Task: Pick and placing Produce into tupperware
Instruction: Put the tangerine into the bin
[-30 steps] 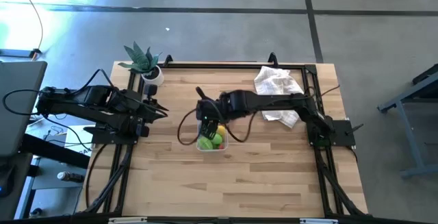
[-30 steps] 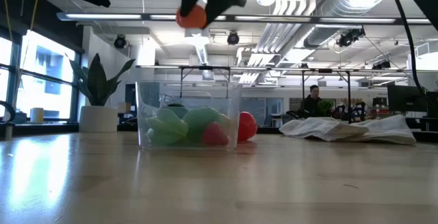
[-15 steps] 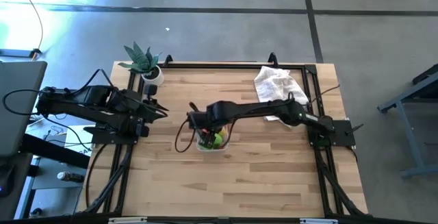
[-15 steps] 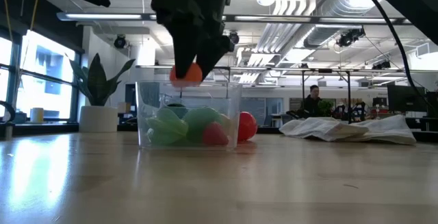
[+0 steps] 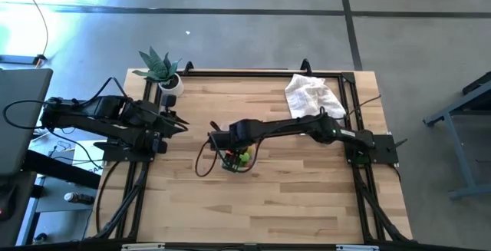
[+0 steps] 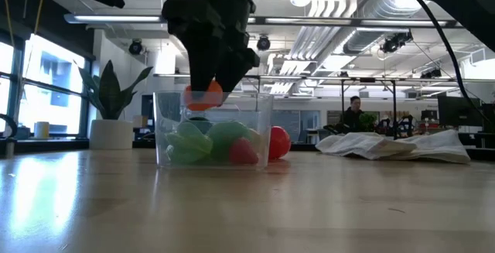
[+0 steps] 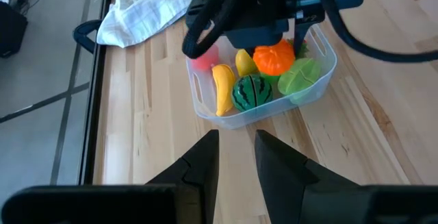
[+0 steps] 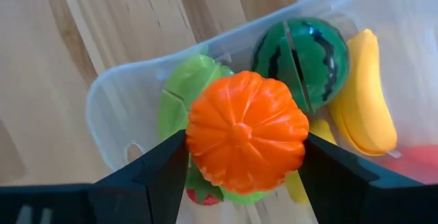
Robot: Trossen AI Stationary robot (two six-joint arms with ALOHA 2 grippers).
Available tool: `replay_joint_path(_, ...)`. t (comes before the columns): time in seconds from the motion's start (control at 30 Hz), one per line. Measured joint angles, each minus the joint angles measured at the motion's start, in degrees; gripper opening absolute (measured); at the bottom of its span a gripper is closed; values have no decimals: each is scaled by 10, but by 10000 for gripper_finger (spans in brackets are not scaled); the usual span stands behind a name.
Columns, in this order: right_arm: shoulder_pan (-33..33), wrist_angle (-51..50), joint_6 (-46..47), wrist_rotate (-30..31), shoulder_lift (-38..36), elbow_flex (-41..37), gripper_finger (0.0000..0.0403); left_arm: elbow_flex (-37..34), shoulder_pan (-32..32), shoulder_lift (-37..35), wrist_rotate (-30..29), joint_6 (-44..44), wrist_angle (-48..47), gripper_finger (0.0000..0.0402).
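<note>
The clear tub (image 5: 236,162) stands mid-table. Its wall (image 7: 274,111) and rim (image 8: 120,80) also show in the wrist views. Inside lie a banana (image 7: 222,90), a striped watermelon (image 7: 252,91), a lemon (image 7: 244,61) and light green pieces (image 7: 298,77). A red piece (image 6: 278,141) shows at the tub's end; whether it is inside I cannot tell. My right gripper (image 8: 246,162) is over the tub, shut on the orange (image 8: 246,131), which hangs at rim height (image 6: 203,96). My left gripper (image 7: 236,152) waits at the table's left (image 5: 178,122), fingers slightly apart, touching nothing. My right gripper pinches the orange between its two fingers, one finger (image 8: 161,166) on each side of its ribbed body (image 8: 205,135). The fingers come from above, pointing down. The orange is lifted clear, partly below the tub's rim and above the green pieces (image 6: 209,138).
A potted green plant (image 5: 161,68) stands at the far left corner. A crumpled white cloth (image 5: 311,94) lies near the far right corner. A black cable loops by the tub (image 5: 201,159). Bare wood stretches along the near half (image 5: 253,205).
My right gripper came down with the orange, shifting toward the table's left and near edge. The orange went from well above the tub to rim height inside its opening. The gripper stayed shut on it. The tub and the other pieces kept their places.
</note>
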Motion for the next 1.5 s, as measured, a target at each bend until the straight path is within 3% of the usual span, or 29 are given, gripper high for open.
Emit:
replay_joint_path(1.07, 2, 17, 5, -8, 26, 0, 236, 0, 0, 0, 0, 0, 0, 85)
replay_joint_path(1.5, 0, 17, 4, -8, 26, 0, 274, 0, 0, 0, 0, 0, 0, 85)
